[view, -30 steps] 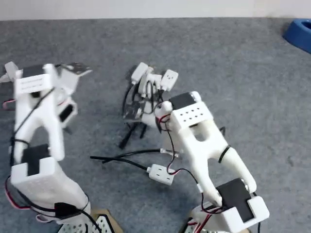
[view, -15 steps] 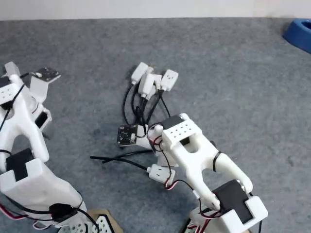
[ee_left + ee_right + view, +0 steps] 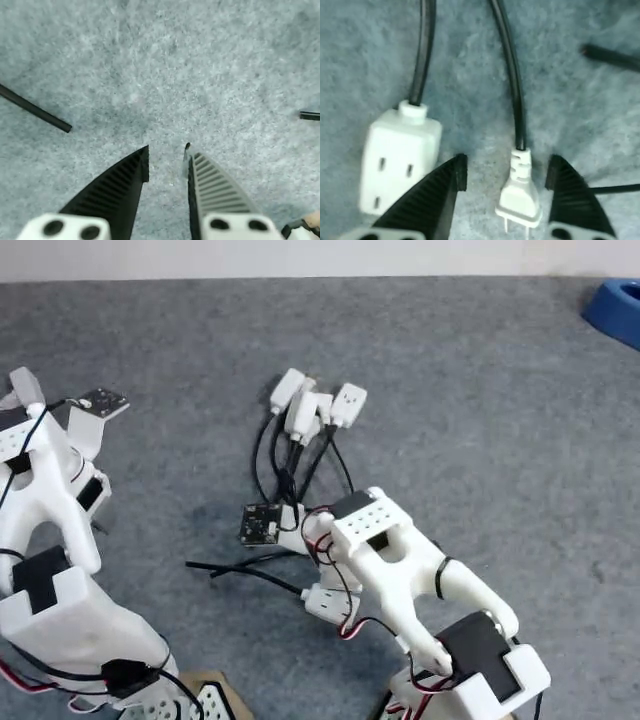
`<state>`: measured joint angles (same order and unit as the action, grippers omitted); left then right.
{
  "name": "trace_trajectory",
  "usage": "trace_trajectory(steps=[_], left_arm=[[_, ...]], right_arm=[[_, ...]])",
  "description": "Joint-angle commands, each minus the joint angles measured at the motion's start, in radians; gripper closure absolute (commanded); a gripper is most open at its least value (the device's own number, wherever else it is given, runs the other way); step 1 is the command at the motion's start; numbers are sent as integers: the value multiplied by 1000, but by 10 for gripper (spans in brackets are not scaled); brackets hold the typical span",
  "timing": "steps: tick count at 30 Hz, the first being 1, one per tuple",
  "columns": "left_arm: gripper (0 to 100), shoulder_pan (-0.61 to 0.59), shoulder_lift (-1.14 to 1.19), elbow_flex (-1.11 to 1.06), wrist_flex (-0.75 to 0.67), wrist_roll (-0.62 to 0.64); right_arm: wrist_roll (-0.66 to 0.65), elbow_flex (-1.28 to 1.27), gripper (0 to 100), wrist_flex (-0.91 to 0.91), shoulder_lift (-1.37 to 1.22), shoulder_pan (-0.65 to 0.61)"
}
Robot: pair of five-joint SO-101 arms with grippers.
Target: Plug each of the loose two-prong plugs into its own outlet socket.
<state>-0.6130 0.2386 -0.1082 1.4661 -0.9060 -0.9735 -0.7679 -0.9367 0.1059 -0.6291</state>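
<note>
Grey carpet (image 3: 480, 390); right pincer (image 3: 506, 165) spread astride plug (image 3: 520, 197), seemingly not touching; left pincer (image 3: 166, 150) spread over carpet.

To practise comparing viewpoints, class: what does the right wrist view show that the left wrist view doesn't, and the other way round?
Right wrist view: a white socket and a two-prong plug, the plug lying inside the open right hand. Left wrist view: the open left hand over bare carpet, with a loose black cord end nearby. Both: grey carpet, black cord and an open hand.
</note>
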Motion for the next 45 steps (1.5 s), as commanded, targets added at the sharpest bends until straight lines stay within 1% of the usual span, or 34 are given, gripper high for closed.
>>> trace_trajectory(steps=[1, 3, 9, 15, 18, 19, 21, 22, 27, 29, 33, 36, 40, 42, 45], left_arm=[[860, -10, -45, 2, -3, -8], [860, -15, -45, 2, -3, -8], [860, -16, -45, 2, -3, -8], [860, -16, -45, 2, -3, -8], [860, -16, -45, 1, -3, -8], [860, -15, -47, 1, -3, -8], [860, -8, -51, 1, -2, -3], [860, -7, -51, 1, -2, -2], [860, 44, -53, 12, 49, 0], [861, 76, -54, 12, 54, 12], [862, 165, -54, 45, 54, 138], [862, 242, -54, 108, 64, 256], [862, 374, -54, 265, 176, 384], [862, 455, -54, 372, 232, 443], [860, 564, -54, 526, 265, 506]], right_arm=[[14, -2, 889, 65, 8, -12], [14, -4, 947, 97, 8, -12], [14, -10, 947, 124, 5, -7], [6, -68, 947, 127, 5, -7], [35, -68, 967, 127, 16, -4], [89, -56, 967, 125, 21, 5], [213, 56, 983, 101, 22, 31], [258, 124, 996, 59, 21, 54], [420, 463, 992, -171, 19, 165], [535, 596, 992, -260, 19, 209], [859, 797, 992, -401, 13, 303], [1028, 883, 992, -483, -33, 380], [1125, 891, 992, -466, -99, 456], [1162, 883, 992, -414, -105, 486], [1191, 823, 992, -326, -56, 501]])
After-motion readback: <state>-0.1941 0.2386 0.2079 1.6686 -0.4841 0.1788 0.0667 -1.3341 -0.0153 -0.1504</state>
